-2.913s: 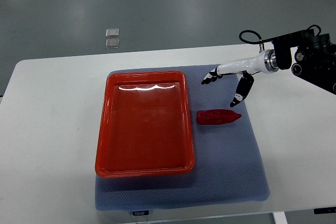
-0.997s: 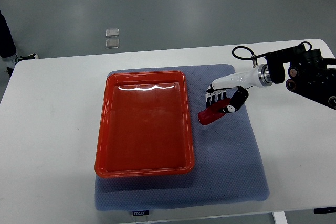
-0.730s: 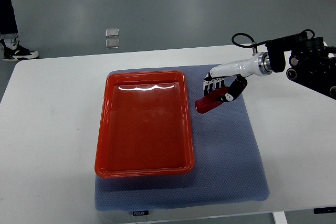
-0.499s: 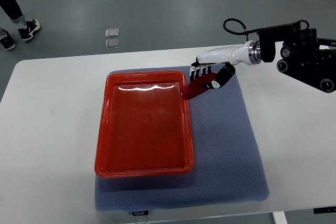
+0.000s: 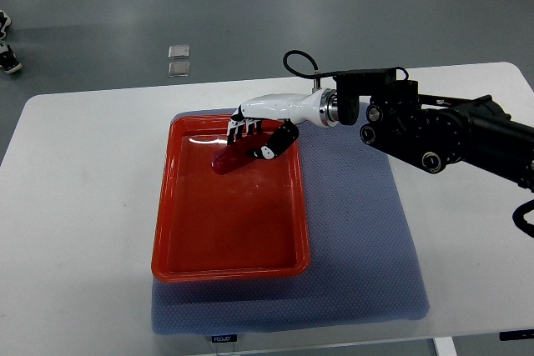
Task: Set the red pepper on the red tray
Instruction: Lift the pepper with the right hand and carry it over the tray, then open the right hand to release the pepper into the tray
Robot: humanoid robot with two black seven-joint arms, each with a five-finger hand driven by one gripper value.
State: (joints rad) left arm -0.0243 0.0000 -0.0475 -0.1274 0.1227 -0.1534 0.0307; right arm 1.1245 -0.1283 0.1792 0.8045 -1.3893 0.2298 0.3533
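Right hand (image 5: 257, 137): reaching in from the right edge on a black arm, white fingers (image 5: 242, 127) with dark tips curling around the red pepper, clenched on it.
Red pepper (image 5: 232, 156): being held tilted over the far part of the red tray, lower end pointing down and left; whether it is touching the tray floor cannot be told.
Red tray (image 5: 167, 214): sitting on the left half of the mat, interior bare, glare along its far wall.
Mat (image 5: 367, 231): blue-grey, lying flat on the white table (image 5: 75, 206).
Shoe (image 5: 7, 57): a person's, showing at the upper left edge on the grey floor.
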